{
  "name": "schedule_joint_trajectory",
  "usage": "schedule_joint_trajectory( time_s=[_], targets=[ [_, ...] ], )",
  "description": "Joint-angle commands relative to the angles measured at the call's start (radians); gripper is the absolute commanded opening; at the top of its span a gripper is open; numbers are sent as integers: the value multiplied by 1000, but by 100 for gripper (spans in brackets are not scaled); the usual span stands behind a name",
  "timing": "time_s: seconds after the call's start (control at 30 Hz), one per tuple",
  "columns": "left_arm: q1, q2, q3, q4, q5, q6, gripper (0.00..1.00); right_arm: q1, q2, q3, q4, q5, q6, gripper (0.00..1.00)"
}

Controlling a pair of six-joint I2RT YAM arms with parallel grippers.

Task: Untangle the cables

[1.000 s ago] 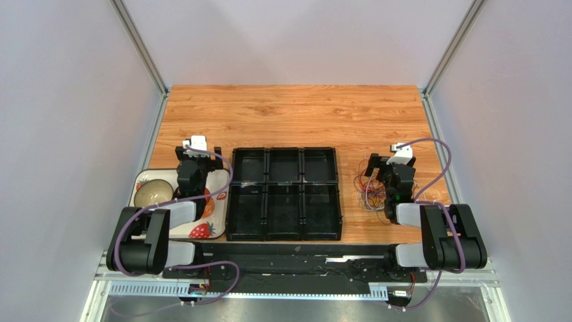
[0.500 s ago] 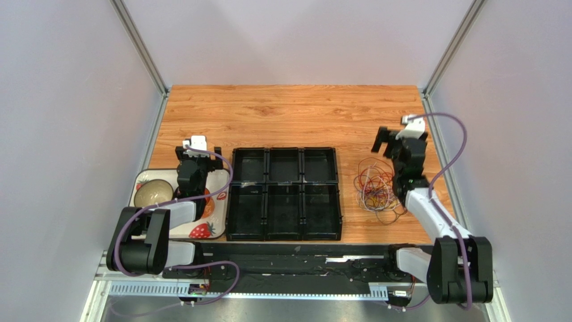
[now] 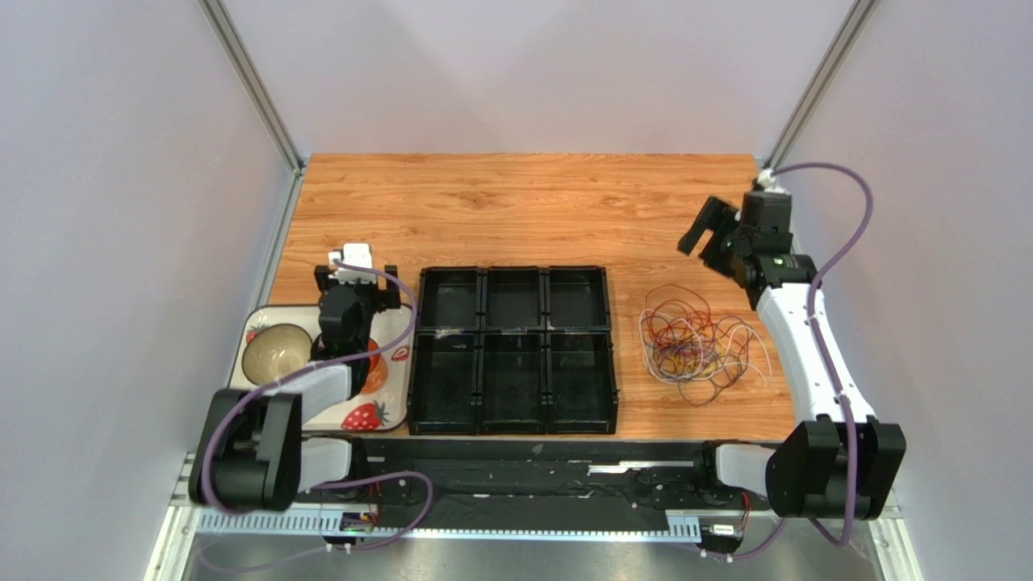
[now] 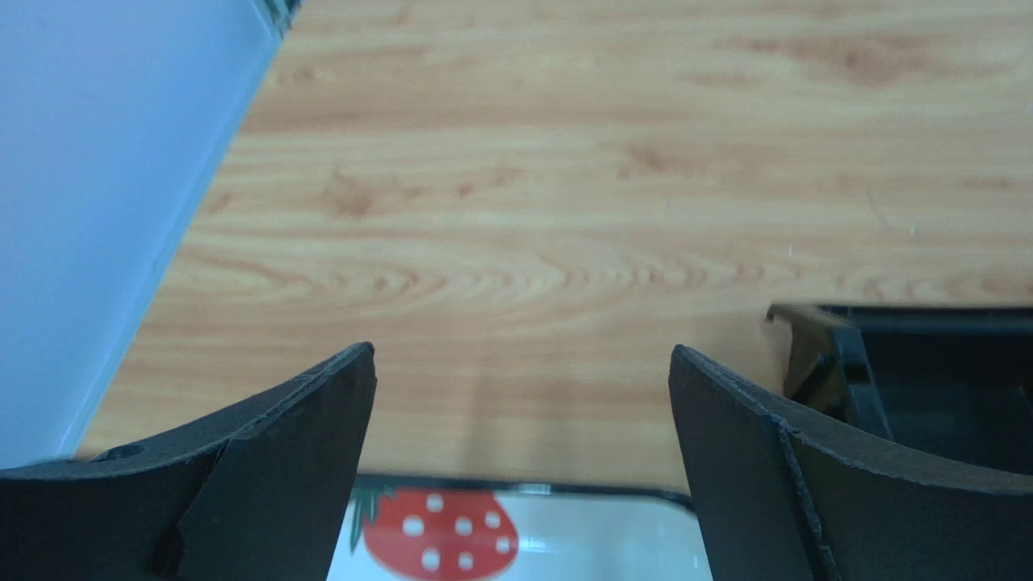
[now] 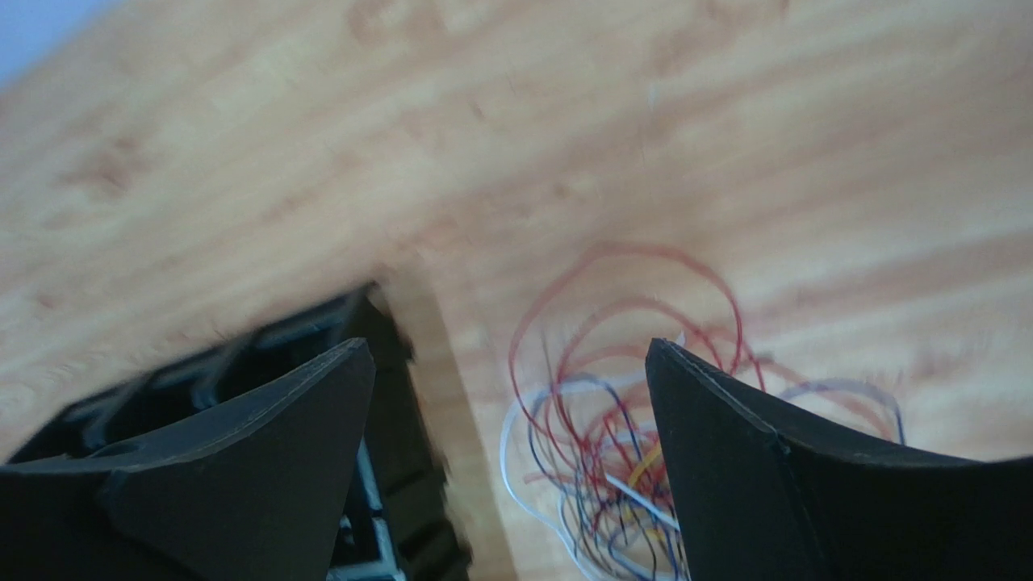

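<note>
While the right hand (image 3: 711, 230) hangs released, empty, cables (image 3: 694, 341) tangled on the counter (image 3: 521, 206) beneath it; left hand (image 4: 521, 363) likewise released

in the blurred right wrist view, the cables (image 5: 603, 450) and black tray (image 5: 406, 484) run off the bottom.
</note>
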Motion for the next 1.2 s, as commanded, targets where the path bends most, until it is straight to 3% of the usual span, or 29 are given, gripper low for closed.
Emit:
schedule_joint_trajectory(
  time_s=[0.0,0.1,0.17,0.2,0.23,0.27,0.3,0.37,0.43,0.53,0.67,0.73,0.93,1.17],
  targets=[
    [7,-302,221,-437,-3,-84,99,0,-54,-67,-165,-26,98,89],
    [6,-448,454,-935,-25,-300,99,2,-85,-78,-188,-6,86,89],
    [6,-497,585,-1119,-98,-453,99,2,-99,-69,-219,42,99,88],
    [7,-506,593,-1264,-276,-527,99,2,-120,-75,-224,57,113,89],
    [9,-511,576,-1302,-345,-686,99,2,-134,-97,-222,79,116,89],
    [68,-505,565,-1337,-295,-683,99,2,-150,-110,-214,89,115,90],
    [102,-494,570,-1303,-5,-648,99,0,-171,-128,-181,106,139,91],
    [81,-431,628,-1319,140,-634,99,0,-236,-202,-123,81,159,93],
    [0,-370,677,-1391,132,-605,99,0,-266,-230,-90,10,161,93],
    [-259,-313,797,-1492,-3,-559,99,0,-268,-234,-125,-19,145,91],
    [-414,-223,850,-1514,78,-582,92,0,-280,-272,-106,-97,102,92],
    [-529,-152,893,-1512,54,-560,91,0,-285,-280,-111,-116,116,91],
    [-776,98,1091,-1494,23,-487,88,-1,-315,-274,-225,-6,133,89],
    [-939,451,1396,-1531,76,-470,83,0,-443,-283,-277,157,182,91]
  ],
)
